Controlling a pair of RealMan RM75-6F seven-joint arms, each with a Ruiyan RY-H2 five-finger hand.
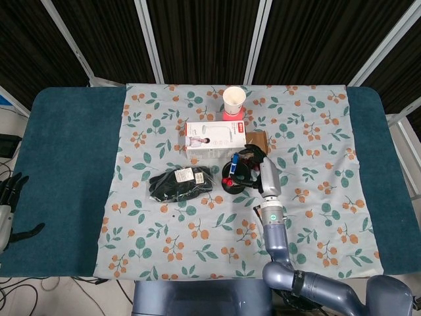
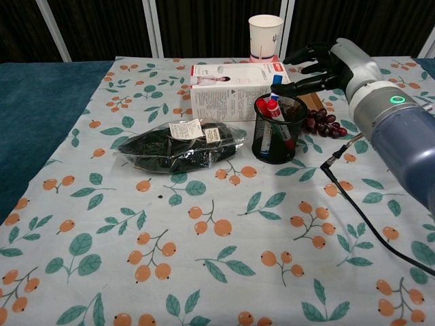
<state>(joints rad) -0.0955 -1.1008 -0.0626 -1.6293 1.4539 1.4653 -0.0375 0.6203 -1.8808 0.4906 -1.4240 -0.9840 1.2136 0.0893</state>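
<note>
Right hand (image 2: 314, 66): fingers spread, nothing held, just above pen holder (image 2: 279, 129).
Left hand (image 1: 8, 204): open, shown in head view only.
Grapes (image 2: 323, 123): beside pen holder, seen in chest view.

So there's a black mesh pen cup (image 2: 279, 129) standing upright on the floral cloth, just in front of the white box. Markers (image 2: 273, 109) with red and blue caps sit inside it, leaning a bit, caps poking just above the rim.
</note>
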